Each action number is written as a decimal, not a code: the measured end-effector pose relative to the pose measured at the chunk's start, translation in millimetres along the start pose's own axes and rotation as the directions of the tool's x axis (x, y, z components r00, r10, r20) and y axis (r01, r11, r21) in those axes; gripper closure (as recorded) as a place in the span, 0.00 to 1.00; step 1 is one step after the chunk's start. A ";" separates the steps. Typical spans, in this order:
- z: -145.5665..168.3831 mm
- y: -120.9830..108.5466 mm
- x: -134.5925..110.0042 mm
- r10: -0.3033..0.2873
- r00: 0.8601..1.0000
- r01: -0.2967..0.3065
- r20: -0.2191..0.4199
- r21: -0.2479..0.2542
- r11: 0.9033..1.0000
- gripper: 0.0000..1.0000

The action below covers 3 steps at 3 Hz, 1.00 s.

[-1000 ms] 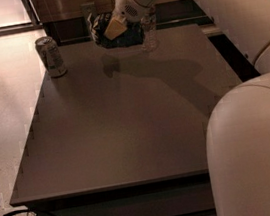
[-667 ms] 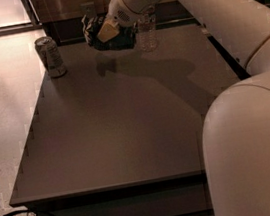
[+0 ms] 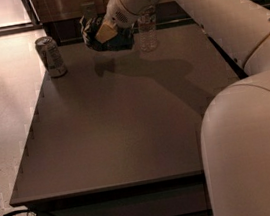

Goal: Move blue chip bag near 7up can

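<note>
The blue chip bag (image 3: pixel 109 37) is a crumpled dark navy foil bag, in the air above the far part of the table. My gripper (image 3: pixel 102 34) is opening around it, its yellowish fingers at the bag. The 7up can (image 3: pixel 50 56) stands upright at the table's far left corner, silvery with a green-and-white label. The bag hangs to the right of the can, with a gap between them. The bag's shadow falls on the table below it.
A clear plastic water bottle (image 3: pixel 147 29) stands just right of the bag, near the table's far edge. The dark grey table (image 3: pixel 123 132) stretches toward the camera. My white arm (image 3: pixel 223 21) crosses the right side. A dark wall runs behind the table.
My gripper has carried the chip bag left, closer to the 7up can. The can and bottle have not moved.
</note>
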<state>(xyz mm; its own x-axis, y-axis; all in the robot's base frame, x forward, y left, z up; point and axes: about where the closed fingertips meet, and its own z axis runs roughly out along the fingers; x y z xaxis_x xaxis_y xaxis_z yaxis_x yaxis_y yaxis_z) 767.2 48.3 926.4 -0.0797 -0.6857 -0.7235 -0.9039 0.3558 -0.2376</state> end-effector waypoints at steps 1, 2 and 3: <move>3.5 1.5 0.3 0.000 1.000 0.000 -0.001 -0.005 1.000 0.36; 6.9 3.0 0.7 0.000 1.000 0.000 -0.003 -0.011 1.000 0.12; 9.9 4.4 0.9 0.000 1.000 0.000 -0.004 -0.015 1.000 0.00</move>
<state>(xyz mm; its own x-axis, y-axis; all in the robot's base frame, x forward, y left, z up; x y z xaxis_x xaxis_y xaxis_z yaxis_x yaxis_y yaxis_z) 767.3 55.6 918.2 -0.0812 -0.6881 -0.7210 -0.9102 0.3459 -0.2277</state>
